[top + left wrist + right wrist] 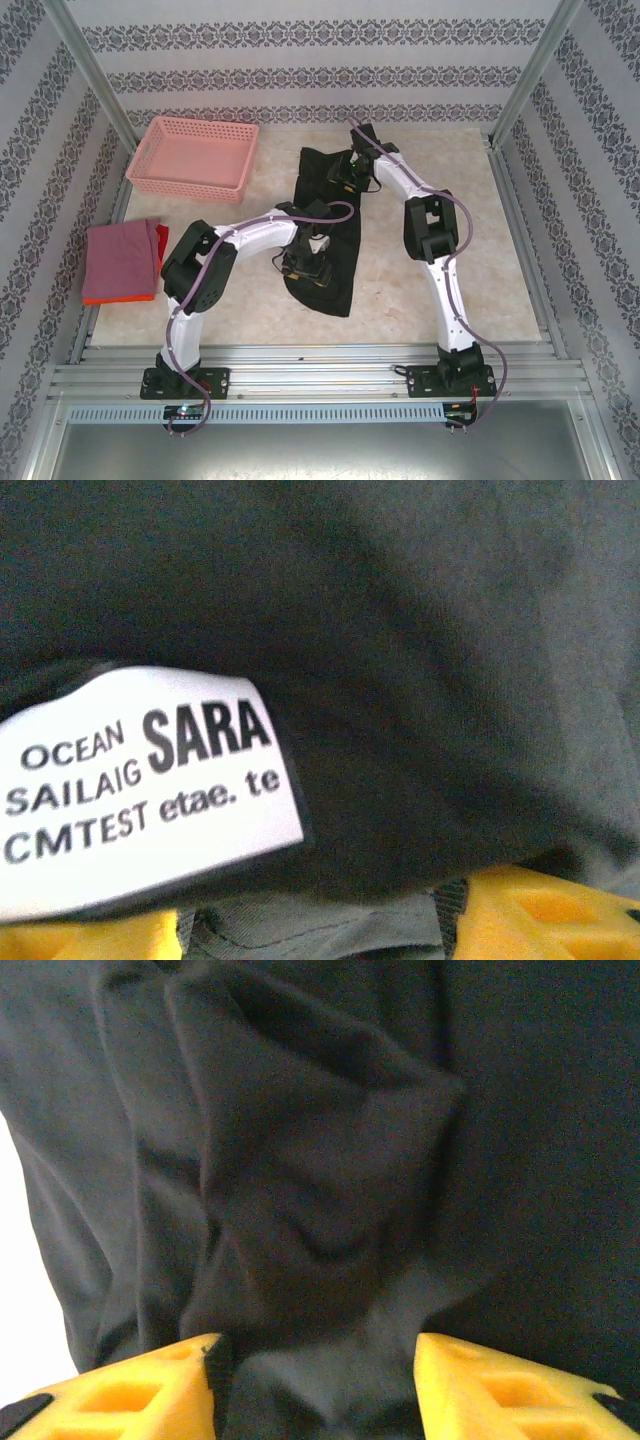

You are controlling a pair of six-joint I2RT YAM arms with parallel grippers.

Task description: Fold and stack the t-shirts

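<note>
The black t-shirt lies as a long narrow strip down the middle of the table. My left gripper is at its near part, and my right gripper at its far end. In the left wrist view black cloth with a white printed label presses close, and a grey band sits in my left gripper. The right wrist view has puckered black cloth running into my right gripper. My left gripper's fingertips are under cloth. A folded dusty-pink shirt lies on an orange one at the left.
A pink plastic lattice basket stands at the back left. Bare tabletop lies right of the black shirt. Metal frame posts and patterned walls close in the table on three sides.
</note>
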